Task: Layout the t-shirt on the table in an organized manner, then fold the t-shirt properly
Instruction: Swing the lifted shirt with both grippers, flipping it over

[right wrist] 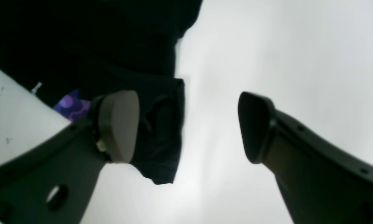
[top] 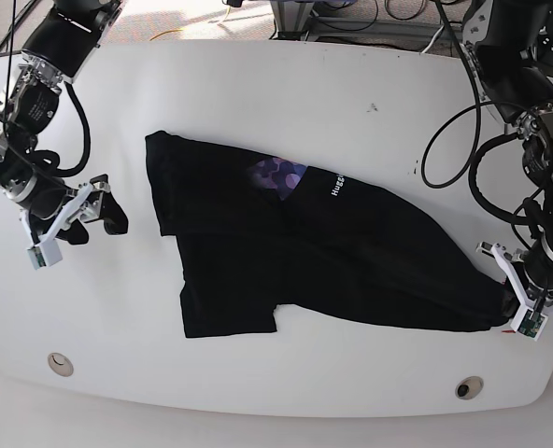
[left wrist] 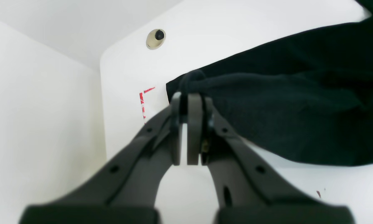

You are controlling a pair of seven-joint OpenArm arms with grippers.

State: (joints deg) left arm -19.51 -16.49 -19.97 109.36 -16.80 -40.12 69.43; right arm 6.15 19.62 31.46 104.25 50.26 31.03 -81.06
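The t-shirt (top: pixel 295 252) lies spread on the tabletop (top: pixel 258 84), running from 10 o'clock to 4 o'clock. The left gripper (top: pixel 517 306) is pressed together, pinching the t-shirt's corner near the tabletop's 4 o'clock edge. The right gripper (top: pixel 94 217) stands spread at 9 o'clock, apparently clear of the cloth, with bare tabletop around it.

Black t-shirt (top: pixel 295 252) spread mostly flat across white table (top: pixel 258 93), wrinkled, askew. Purplish neck patch (top: pixel 278 175) and small white lettering (top: pixel 336 185) near upper edge. One sleeve juts toward lower edge. Far corner bunched at table's side, beside red tape mark (left wrist: pixel 142 104).
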